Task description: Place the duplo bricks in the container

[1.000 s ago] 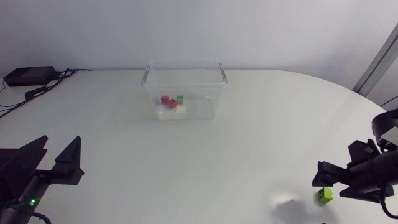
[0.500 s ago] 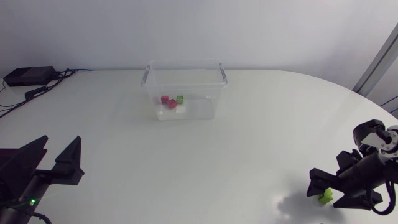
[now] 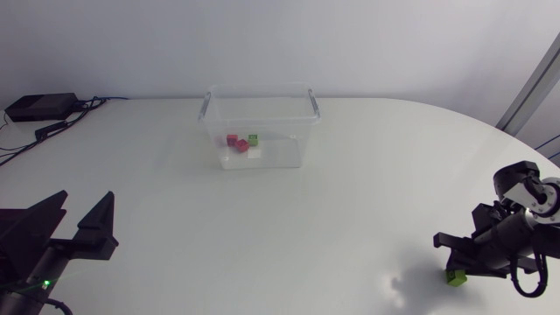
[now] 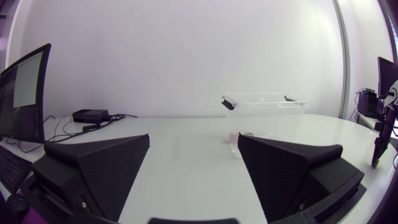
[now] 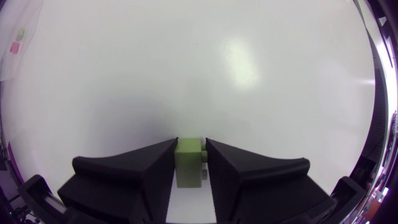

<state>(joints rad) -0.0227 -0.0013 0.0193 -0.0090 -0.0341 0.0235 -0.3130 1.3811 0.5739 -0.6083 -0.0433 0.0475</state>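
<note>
Duplo bricks lie partly inside the container and partly outside it. The container is clear, with a grey handle at its left and right rim, and stands upright and uncovered at the far middle of the white desk. On its floor are two red bricks close together, touching or nearly so, with a small green brick just right of them. A pale patch lies near them, too faint to identify.

One more piece, the loose green brick, sits on the desk at the near right, well apart from the container. The right gripper is down over it. In the right wrist view this brick rests on the desk between the two black fingers. They stand narrow, one against each of its opposite sides, so the gripper is closed on the brick. In the head view the right arm comes in low from the right edge with its gripper pointing down. It covers the top of the brick, and the green near face shows at the gripper's near side.

The left gripper is at the near left of the desk, pointing toward the far side. Its fingers are spread wide with nothing between them. In the left wrist view the container is ahead of it and well apart, a little toward the right finger.
</note>
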